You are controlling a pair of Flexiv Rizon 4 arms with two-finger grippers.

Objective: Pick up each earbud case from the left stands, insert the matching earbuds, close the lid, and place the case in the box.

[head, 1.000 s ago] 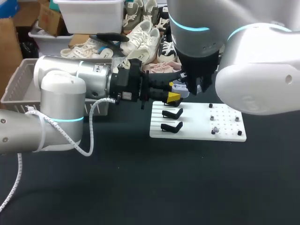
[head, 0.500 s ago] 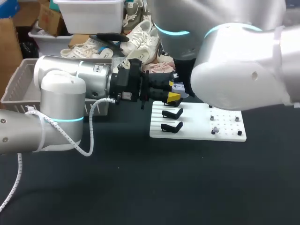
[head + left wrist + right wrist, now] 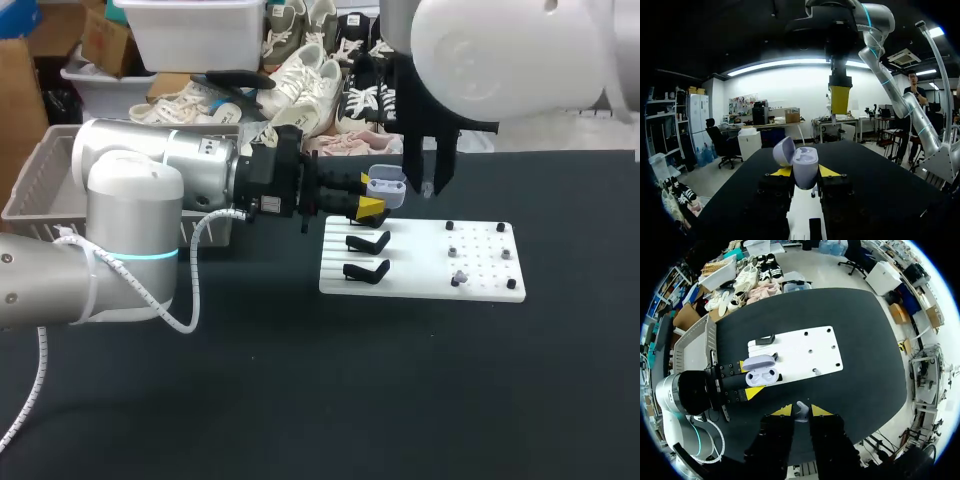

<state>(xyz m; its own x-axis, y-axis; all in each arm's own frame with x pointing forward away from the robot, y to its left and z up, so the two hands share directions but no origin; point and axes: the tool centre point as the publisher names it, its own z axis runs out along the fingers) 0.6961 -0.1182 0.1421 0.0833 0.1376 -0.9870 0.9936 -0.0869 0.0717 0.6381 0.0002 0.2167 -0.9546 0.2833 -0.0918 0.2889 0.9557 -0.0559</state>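
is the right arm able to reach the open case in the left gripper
Probably yes: the case sits lid-open in the left gripper, and nothing lies between it and the right gripper, which holds an earbud above it.

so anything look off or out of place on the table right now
Nothing stands out. The left hand grips the earbud case with its lid open, the right hand holds an earbud near it, and the white board lies flat on the table.
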